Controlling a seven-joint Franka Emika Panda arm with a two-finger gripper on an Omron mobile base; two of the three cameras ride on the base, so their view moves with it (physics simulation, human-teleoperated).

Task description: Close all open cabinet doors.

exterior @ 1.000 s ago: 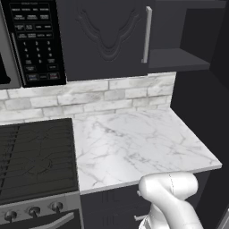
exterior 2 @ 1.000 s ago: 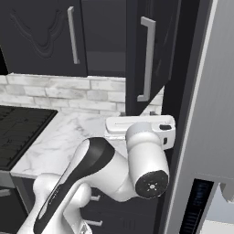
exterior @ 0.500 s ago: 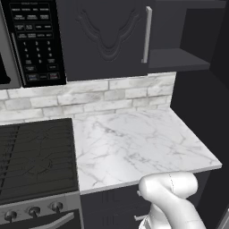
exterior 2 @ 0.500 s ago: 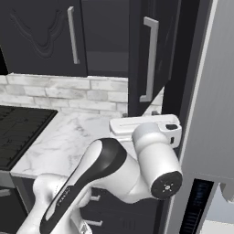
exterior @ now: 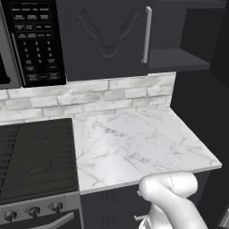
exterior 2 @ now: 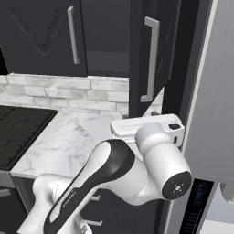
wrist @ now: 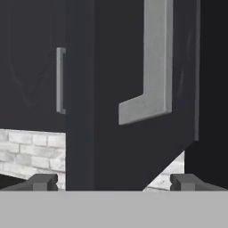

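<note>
Counter: a white marble slab [exterior: 143, 147] with thin grey veins, smooth and flat, filling the centre of the left base view.
Backsplash: pale rectangular stone bricks [exterior: 89, 96] in staggered rows, running across the middle band of that view.
Stove: a black cooktop [exterior: 33, 156] with ridged grates at lower left, round knobs along its front edge.
Microwave: a glossy black box [exterior: 33, 42] with a keypad of small white-lettered buttons, upper left.
Closed cabinet door: matte black [exterior: 107, 36], carved with curvy relief, top centre of the left base view; a long upright silver bar handle [exterior: 145, 33] runs down its right side.
Open cabinet door: matte black [exterior 2: 139, 59], swung out edge-on at the upper centre of the right base view, with a flat silver bar handle [exterior 2: 151, 59] bent at its foot. The hand view shows it close, above the gripper.
Open shelf: a dark, plain recess [exterior: 188, 44] at upper right of the left base view.
Gripper: its two small dark tips [wrist: 115, 182] stand wide apart at the bottom of the hand view, holding nothing, just below the open door's lower edge.
</note>
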